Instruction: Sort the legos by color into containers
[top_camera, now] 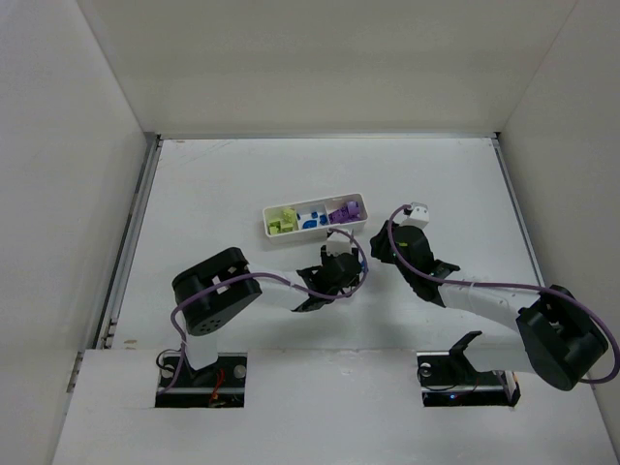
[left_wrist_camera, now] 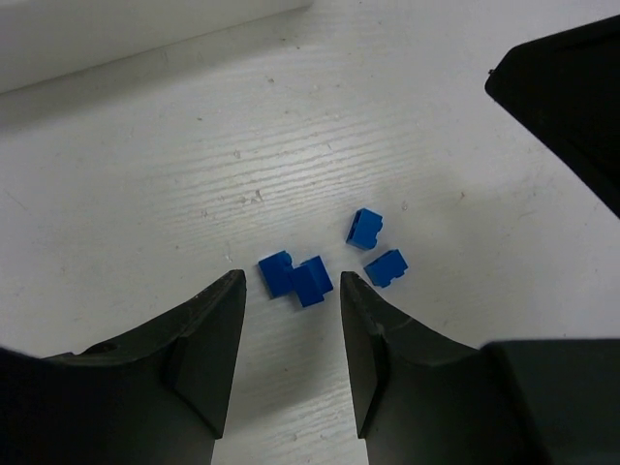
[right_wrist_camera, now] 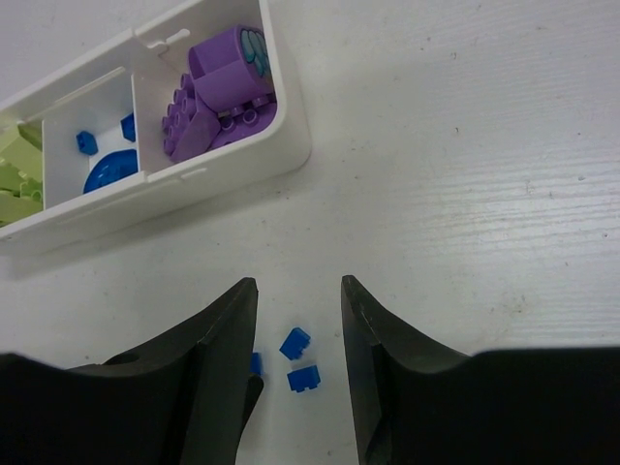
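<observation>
Four blue bricks (left_wrist_camera: 283,273) lie loose on the table (left_wrist_camera: 174,155), a little way from the tray's near side. Two of them touch and the other two sit just beside. The left gripper (left_wrist_camera: 291,287) hangs low over them, its jaws spread and holding nothing. The touching pair sits right between its fingertips, which looks to me like a line-up to pinch one. The right gripper (right_wrist_camera: 298,289) hovers over the same cluster, also spread and empty, and points towards the tray (right_wrist_camera: 291,136). Most of the sorting seems done: purple pieces (right_wrist_camera: 218,97) fill the end compartment, blue ones (right_wrist_camera: 102,174) the middle, and yellow-green ones (right_wrist_camera: 12,184) the far one. The loose blues look like the last to go. The table is white, grainy and scuffed, and plain white walls (top_camera: 339,58) box it in.
</observation>
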{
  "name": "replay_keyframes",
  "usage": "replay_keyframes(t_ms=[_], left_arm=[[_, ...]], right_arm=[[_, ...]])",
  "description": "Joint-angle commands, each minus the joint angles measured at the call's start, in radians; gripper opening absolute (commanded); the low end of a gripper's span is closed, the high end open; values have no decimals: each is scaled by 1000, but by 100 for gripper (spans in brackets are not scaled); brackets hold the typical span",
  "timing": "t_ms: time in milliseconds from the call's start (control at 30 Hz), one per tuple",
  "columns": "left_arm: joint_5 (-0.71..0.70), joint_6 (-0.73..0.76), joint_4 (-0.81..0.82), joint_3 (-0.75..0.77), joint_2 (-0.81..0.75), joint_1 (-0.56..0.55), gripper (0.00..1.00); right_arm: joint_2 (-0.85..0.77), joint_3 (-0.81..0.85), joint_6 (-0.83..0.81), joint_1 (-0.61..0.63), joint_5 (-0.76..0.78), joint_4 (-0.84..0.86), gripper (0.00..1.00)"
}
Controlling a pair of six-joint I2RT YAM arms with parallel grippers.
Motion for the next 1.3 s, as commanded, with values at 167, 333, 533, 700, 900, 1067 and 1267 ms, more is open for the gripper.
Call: replay_keyframes(t_ms=[167, 333, 533, 700, 900, 1067, 1267], left_arm=[[-9, -21, 15, 37, 33, 18, 33], [-8, -21, 6, 21, 10, 18, 27], [-8, -22, 12, -24, -64, 21, 25], [14, -36, 17, -77, -166, 51, 24], [59, -32, 15, -114, -294, 128, 24], [164, -27, -20, -94, -308, 176, 28], [106, -33, -14, -152, -302, 127, 29]], right_arm=[[-5, 10, -3, -1, 13, 19, 46], [-18, 2, -3, -1, 9, 18, 46], [-23, -3, -4, -4, 6, 15, 47], [23, 7, -10, 1, 6, 9, 48], [47, -3, 5, 35, 5, 4, 49], [52, -7, 10, 82, -4, 1, 49], [63, -3, 55, 134, 6, -54, 45]])
